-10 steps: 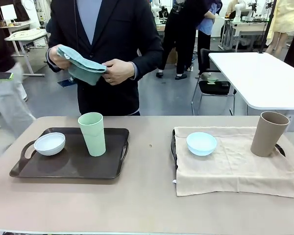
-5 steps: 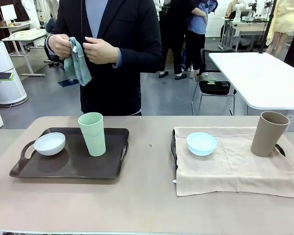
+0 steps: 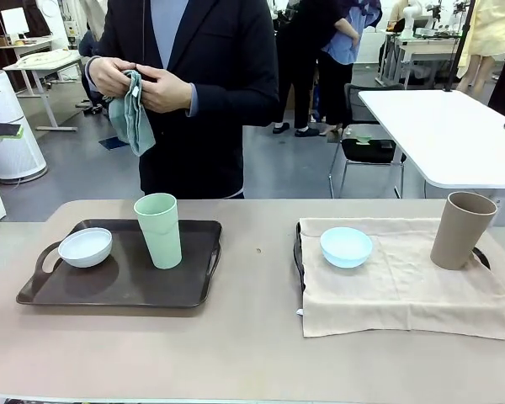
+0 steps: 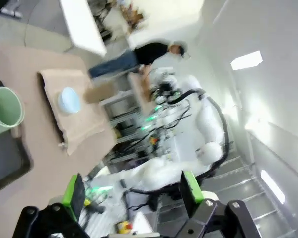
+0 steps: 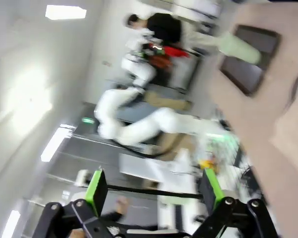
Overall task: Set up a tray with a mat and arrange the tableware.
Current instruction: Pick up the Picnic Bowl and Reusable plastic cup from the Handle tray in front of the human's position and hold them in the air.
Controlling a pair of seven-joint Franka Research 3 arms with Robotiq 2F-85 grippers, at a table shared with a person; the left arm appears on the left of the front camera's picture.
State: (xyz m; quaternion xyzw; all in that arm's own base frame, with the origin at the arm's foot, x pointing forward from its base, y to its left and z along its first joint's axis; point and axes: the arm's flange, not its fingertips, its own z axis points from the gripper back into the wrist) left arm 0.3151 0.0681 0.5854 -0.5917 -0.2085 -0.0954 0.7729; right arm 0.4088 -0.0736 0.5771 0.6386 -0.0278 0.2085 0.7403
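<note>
Far side of table: the person's hands (image 3: pixel 162 87), both clenched on a hanging teal cloth mat (image 3: pixel 133 118), well above the dark tray (image 3: pixel 109 288) bearing white bowl (image 3: pixel 85 246) and pale green cup (image 3: pixel 158 231).

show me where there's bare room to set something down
Widest: the bare table strip along the near edge. Also the gap between the dark tray and the mat, and the mat between the light blue bowl and tan cup. Crowded: the dark tray's left half, where white bowl and green cup stand close.
</note>
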